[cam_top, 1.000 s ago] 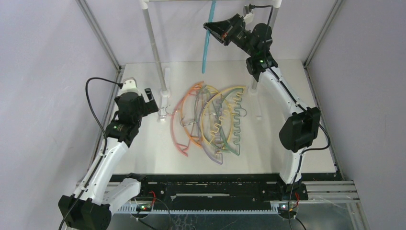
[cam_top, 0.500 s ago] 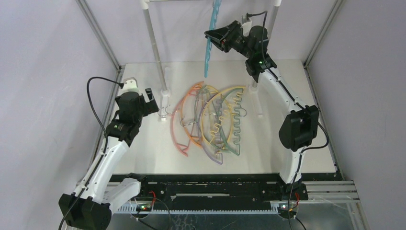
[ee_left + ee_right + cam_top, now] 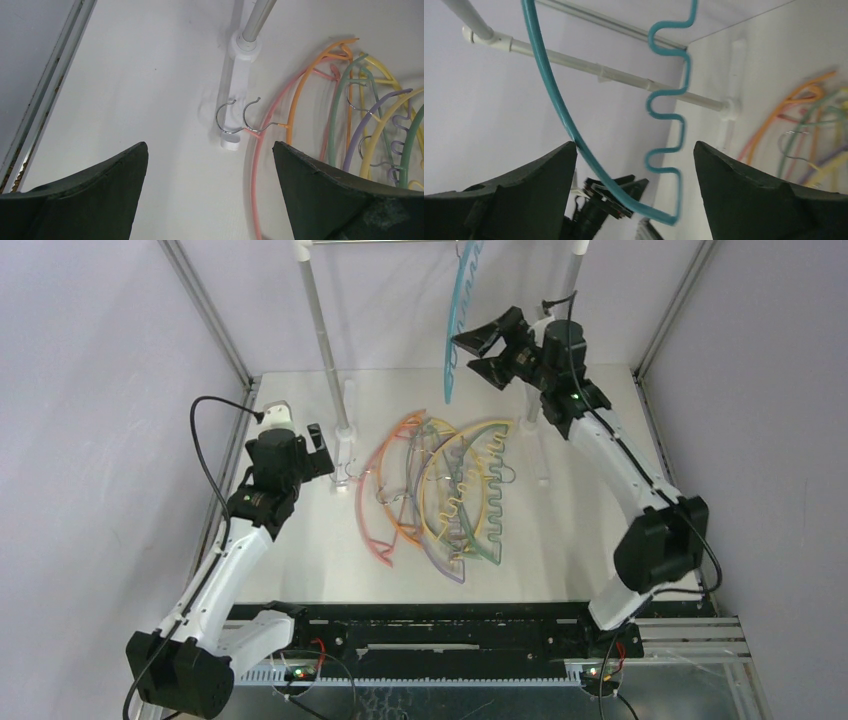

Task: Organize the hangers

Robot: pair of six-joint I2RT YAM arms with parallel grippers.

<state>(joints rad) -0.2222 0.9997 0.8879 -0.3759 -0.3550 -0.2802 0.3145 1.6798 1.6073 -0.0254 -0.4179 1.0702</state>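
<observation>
counter (image 3: 600, 490) carries the white-and-metal rail frame (image 3: 318, 320) at its far side, posts left and right, bar across the top. the pile of hangers (image 3: 440, 495) lies flat mid-counter between the posts, overlapped and tangled, orange and pink at the left, yellow, green and lilac to the right. likely just the unsorted stock waiting to go up. the teal hanger (image 3: 458, 320) is off the counter and hangs down from the top bar at far centre. it looks hung there as the first one sorted, though its hook on the bar is cut off at the frame edge.

right hand (image 3: 468, 350) is up by the teal hanger's lower part, spread wide and pinching nothing. reads as a release after hanging. left hand (image 3: 318, 450) hovers well above the counter by the left post, also spread and empty, aimed at the pile's left edge, probably for the next pick.

views: the top view gives the whole layout and both arms. the left wrist view shows what the top view barely resolves: two metal hooks (image 3: 237, 117) lying across the post's foot (image 3: 235, 100), leading to the pink hanger (image 3: 257, 165) and the orange hanger (image 3: 310, 70), with the left hand (image 3: 210, 200) open above bare counter. the right wrist view shows the teal hanger (image 3: 554, 85) close up, wavy bar and smooth arc passing between the spread fingers of the right hand (image 3: 634, 145). whether the arc touches the left finger, cannot tell.
</observation>
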